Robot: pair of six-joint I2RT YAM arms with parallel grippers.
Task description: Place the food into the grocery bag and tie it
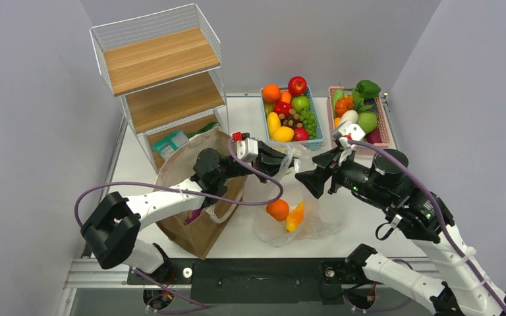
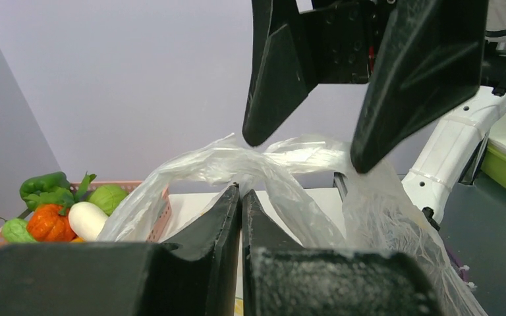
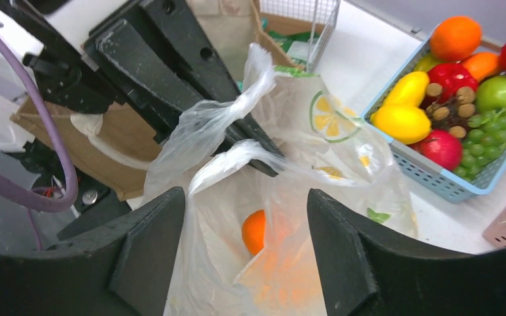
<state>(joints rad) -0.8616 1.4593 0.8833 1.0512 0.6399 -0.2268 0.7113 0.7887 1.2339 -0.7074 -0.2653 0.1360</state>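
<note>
Left wrist: grocery bag point(image 2: 217, 161) inside pincer point(image 2: 240, 192).

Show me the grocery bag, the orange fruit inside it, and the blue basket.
grocery bag point(image 3: 329, 122): right wrist view, on its printed lemon slice.
orange fruit point(image 3: 253, 232): right wrist view, on its visible round side.
blue basket point(image 3: 435, 178): right wrist view, on its near wall.

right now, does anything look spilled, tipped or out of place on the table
Nothing is spilled. The brown paper bag looks askew: it leans at the table's near left edge, with the left arm crossing its open top. The plastic bag lies slumped with fruit inside, as expected.
</note>
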